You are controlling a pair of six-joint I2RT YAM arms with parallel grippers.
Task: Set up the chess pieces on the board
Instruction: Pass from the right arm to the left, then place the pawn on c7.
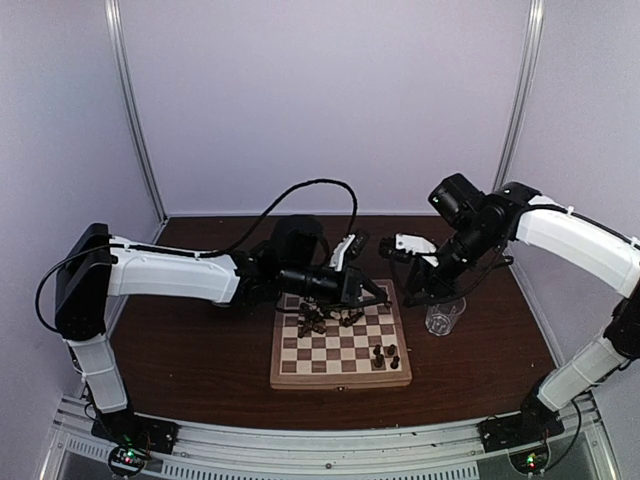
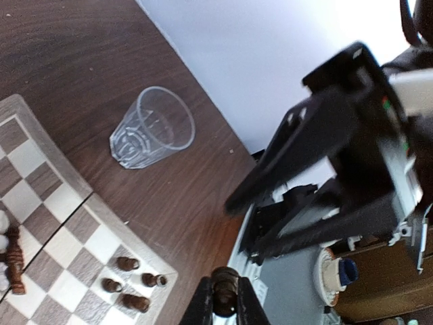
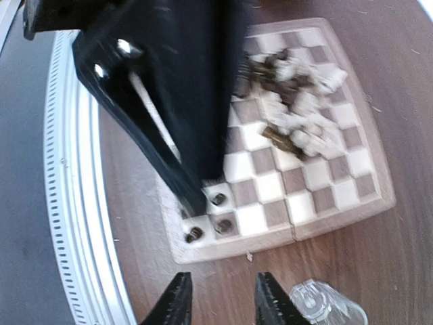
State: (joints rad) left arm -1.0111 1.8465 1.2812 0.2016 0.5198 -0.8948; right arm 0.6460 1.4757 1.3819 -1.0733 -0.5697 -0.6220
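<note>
My left arm (image 3: 179,81), blurred, seems to hide part of the board (image 3: 318,196); the glass (image 3: 328,308) runs off the bottom edge.

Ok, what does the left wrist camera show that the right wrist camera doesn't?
Only the left wrist: a dark piece pinched in the left gripper, and the whole glass. Only the right wrist: the full heap of mixed pieces on the board. Both: the board, the glass, and a few dark pieces standing at one corner.
</note>
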